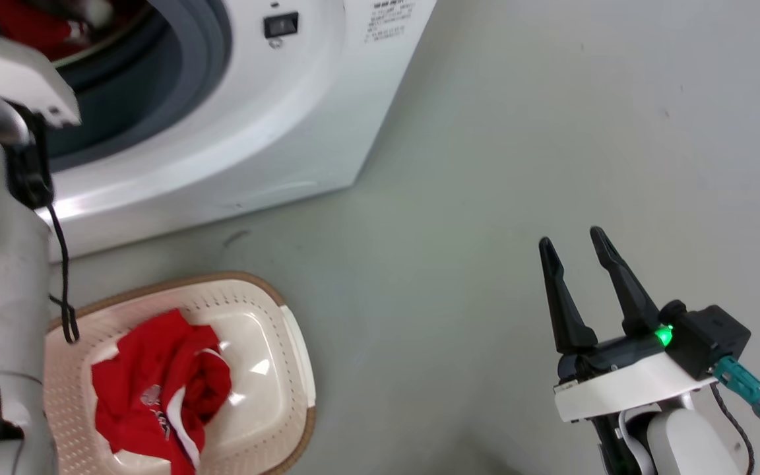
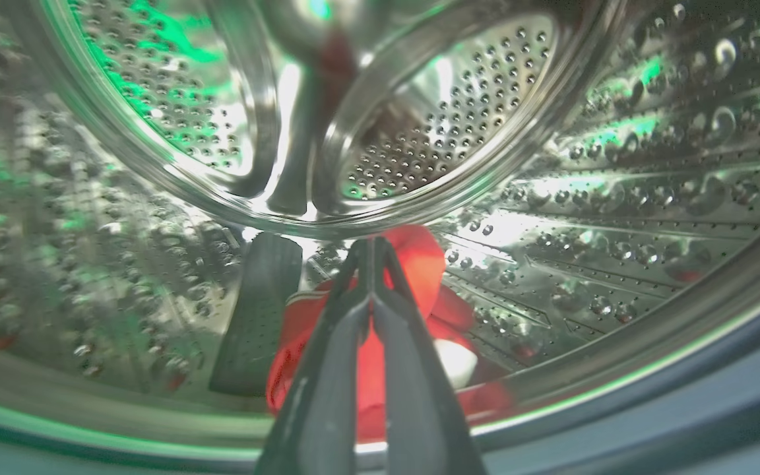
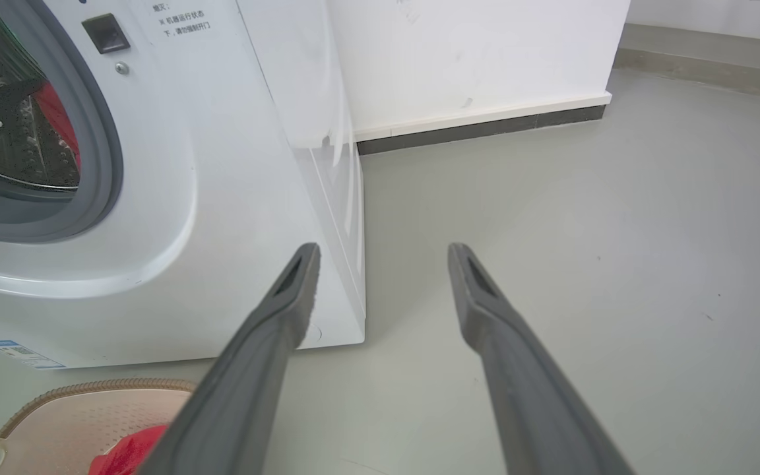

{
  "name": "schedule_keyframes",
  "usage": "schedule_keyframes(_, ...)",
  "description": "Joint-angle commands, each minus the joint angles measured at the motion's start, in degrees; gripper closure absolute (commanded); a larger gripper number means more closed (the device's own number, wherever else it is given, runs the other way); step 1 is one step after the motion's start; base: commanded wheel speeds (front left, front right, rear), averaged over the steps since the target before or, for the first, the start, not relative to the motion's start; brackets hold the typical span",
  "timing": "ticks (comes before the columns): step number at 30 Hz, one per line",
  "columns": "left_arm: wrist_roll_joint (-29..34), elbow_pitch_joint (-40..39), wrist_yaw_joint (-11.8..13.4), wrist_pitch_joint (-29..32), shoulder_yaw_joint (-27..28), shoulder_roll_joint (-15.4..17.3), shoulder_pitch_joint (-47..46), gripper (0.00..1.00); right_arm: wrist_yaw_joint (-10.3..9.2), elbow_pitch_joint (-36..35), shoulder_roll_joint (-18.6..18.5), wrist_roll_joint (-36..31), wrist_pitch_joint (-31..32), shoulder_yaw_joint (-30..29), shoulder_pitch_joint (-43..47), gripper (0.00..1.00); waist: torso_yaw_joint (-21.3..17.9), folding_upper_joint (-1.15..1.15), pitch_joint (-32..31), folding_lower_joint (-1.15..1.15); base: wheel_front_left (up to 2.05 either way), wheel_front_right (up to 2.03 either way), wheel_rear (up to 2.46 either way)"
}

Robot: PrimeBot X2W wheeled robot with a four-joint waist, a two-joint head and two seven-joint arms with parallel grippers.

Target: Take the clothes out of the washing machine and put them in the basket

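- Left wrist view: saw the left gripper (image 2: 370,251) pinched shut, tips at a red garment (image 2: 419,264) low in the steel drum (image 2: 617,198); couldn't tell whether fabric was caught.
- Found the right gripper (image 1: 571,239) spread wide, empty, over the floor (image 1: 551,132).
- Spotted more red clothes (image 1: 156,389) in the basket (image 1: 235,300) before the washing machine (image 1: 254,132).

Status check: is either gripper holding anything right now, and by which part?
The left gripper looks shut on the red garment inside the drum, pinching its raised upper fold. The right gripper is open and holds nothing.
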Motion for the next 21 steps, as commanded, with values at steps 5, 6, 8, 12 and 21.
schedule_keyframes(5,-1.9,0.2,-2.5,-3.6,0.8,-2.1,7.0,1.00,-0.04,0.0,0.0,-1.8,1.3,-2.6,3.7,0.00,4.8,0.00,-11.0,0.00,0.00,0.00,0.00)
schedule_keyframes(6,-1.9,0.2,-2.5,-3.6,0.8,-2.1,7.0,1.00,-0.04,0.0,0.0,-1.8,1.3,-2.6,3.7,0.00,4.8,0.00,-11.0,0.00,0.00,0.00,0.00)
schedule_keyframes(8,-2.1,-1.0,-3.0,-3.8,1.2,-2.6,8.8,1.00,-0.04,-0.4,0.0,-2.3,2.0,-3.2,4.7,0.00,5.5,0.00,-13.1,0.00,0.00,0.00,0.00)
schedule_keyframes(12,-1.8,-6.6,-3.9,-3.9,2.5,-3.4,13.6,1.00,-0.04,-1.5,0.0,-2.5,3.1,-4.1,6.9,0.00,6.7,0.00,-16.8,0.00,0.00,0.00,0.00)
schedule_keyframes(21,-1.2,-18.4,-5.6,-3.9,4.6,-6.9,24.5,1.00,-0.04,-3.8,0.0,-2.9,5.5,-5.6,10.9,0.00,8.8,0.00,-23.5,0.00,0.00,0.00,0.00)
